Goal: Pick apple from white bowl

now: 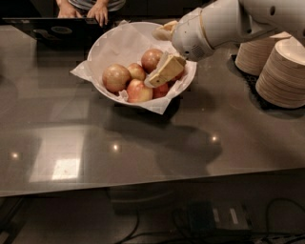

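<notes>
The white bowl (101, 46), lined with crumpled white paper, stands at the back middle of the dark table and holds several apples. The apple (116, 77), the largest, yellowish-tan with a red blush, lies at the bowl's left side. My gripper (153, 58) is open over the right half of the bowl. Its near finger (165, 70) is above the deep-red apples (161, 90), and its far finger (164, 32) is at the back rim. Another reddish-tan apple (150, 57) shows between the two fingers. The gripper is to the right of the largest apple and apart from it.
Two stacks of beige paper plates (282, 71) stand at the right, close to my arm. A dark laptop (52, 29) and a person's hands (100, 10) are at the table's far edge behind the bowl. The table's front edge runs across the lower frame.
</notes>
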Controlling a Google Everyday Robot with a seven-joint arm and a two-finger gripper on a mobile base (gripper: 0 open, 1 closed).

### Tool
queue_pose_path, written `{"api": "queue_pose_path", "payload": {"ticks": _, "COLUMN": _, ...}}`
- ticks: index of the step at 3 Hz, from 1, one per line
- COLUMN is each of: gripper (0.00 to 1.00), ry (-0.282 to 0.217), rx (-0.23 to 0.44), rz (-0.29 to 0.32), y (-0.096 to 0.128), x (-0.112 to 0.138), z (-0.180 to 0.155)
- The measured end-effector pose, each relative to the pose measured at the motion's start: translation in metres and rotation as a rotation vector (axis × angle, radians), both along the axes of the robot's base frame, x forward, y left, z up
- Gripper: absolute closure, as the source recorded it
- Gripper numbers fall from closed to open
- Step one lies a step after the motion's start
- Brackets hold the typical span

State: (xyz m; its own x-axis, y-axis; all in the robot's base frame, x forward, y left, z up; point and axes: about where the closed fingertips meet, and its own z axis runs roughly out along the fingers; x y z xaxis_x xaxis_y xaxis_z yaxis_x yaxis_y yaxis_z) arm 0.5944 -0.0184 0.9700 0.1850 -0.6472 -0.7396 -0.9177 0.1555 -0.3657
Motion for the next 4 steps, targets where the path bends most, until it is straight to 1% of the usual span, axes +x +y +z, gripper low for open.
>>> {"api": "queue_pose_path", "payload": {"ticks": 1, "gripper": 0.29, "ry": 0.020, "rx": 0.033, "rz": 0.055, "y": 0.017, "x": 0.001, "z": 0.001}}
{"api": "queue_pose_path", "payload": {"ticks": 2, "gripper": 0.32, "ry": 0.031, "rx": 0.050, "rz": 0.091, "y": 0.029, "x": 0.001, "z": 0.001}}
{"api": "queue_pose_path", "payload": {"ticks": 3, "gripper": 0.32, "ry": 0.044, "rx": 0.057, "rz": 0.129, "y": 0.042, "x": 0.002, "z": -0.003}}
{"api": "queue_pose_path", "payload": {"ticks": 4, "gripper": 0.38, "ry": 0.065, "rx": 0.040, "rz": 0.153, "y": 0.055, "x": 0.006, "z": -0.017}}
